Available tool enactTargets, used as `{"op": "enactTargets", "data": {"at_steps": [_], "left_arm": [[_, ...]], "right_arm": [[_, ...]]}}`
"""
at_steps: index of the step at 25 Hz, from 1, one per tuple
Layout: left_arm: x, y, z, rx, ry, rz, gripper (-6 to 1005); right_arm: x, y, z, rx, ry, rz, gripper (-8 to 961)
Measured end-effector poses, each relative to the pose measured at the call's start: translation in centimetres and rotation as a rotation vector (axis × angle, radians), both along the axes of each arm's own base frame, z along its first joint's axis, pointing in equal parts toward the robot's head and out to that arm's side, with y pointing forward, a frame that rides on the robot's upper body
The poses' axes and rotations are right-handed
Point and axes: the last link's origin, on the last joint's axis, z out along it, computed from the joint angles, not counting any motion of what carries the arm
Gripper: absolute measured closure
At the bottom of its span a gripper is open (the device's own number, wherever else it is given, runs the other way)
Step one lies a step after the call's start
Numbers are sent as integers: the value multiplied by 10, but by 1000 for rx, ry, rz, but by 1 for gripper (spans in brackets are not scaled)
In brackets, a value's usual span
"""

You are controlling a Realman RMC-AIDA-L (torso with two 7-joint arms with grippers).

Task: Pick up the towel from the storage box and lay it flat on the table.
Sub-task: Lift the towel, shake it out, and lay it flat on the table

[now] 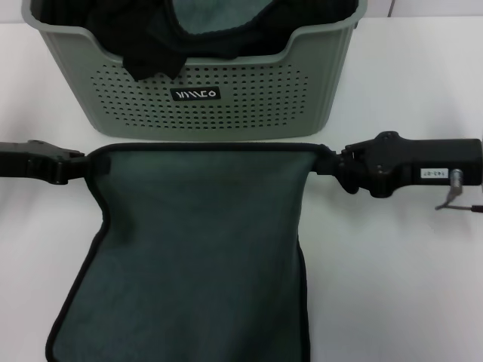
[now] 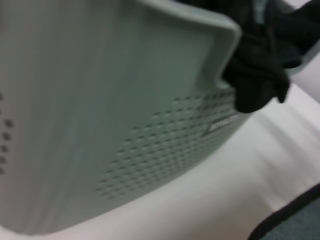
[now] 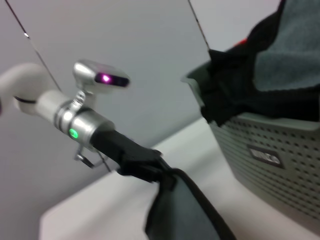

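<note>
The towel [image 1: 200, 249] hangs stretched between both grippers in front of the storage box [image 1: 196, 98], its grey-green side facing the head camera and its black-stitched top edge pulled into a nearly straight line. The left gripper [image 1: 89, 164] has its jaws pinched shut on the towel's top corner at 9 o'clock in the head view; the right gripper [image 1: 326, 160] is clamped the same way on the opposite corner at 3 o'clock. The lower part of the towel spreads toward 6 o'clock and runs out of view, its side edges flaring outward over the white desk [image 1: 407, 286].

The box sits at 12 o'clock, just beyond the held edge, with a narrow strip of desk between them. A plain black cloth [image 1: 143, 41] droops over its dipped front rim, beside another grey-green black-edged cloth [image 1: 219, 16] inside. Open desk lies at 3 o'clock and at 9 o'clock of the towel.

A small black label [image 1: 196, 94] on the box front carries white lettering too stylised to read surely. A white tag [image 1: 430, 173] on the right arm shows tiny digits I cannot make out.
</note>
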Motion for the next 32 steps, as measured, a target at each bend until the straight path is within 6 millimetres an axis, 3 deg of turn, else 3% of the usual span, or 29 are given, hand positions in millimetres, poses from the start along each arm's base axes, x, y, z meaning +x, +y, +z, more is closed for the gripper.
{"op": "enactTargets", "data": {"at_steps": [10,16,25,32], "left_arm": [[-7,19,2,78,87,51,985],[-1,29,3,97,101,40,984],[0,35,1,120,114,42,983],[-7,34,0,151,128,55,840]], "right_arm": [[-18,34,-14,64,-151,27,837],[-32,52,-21,99,-237,47,834],[-36,56,-25,110,-256,46,829],[-32,56,-25,95,-245,-23,825]]}}
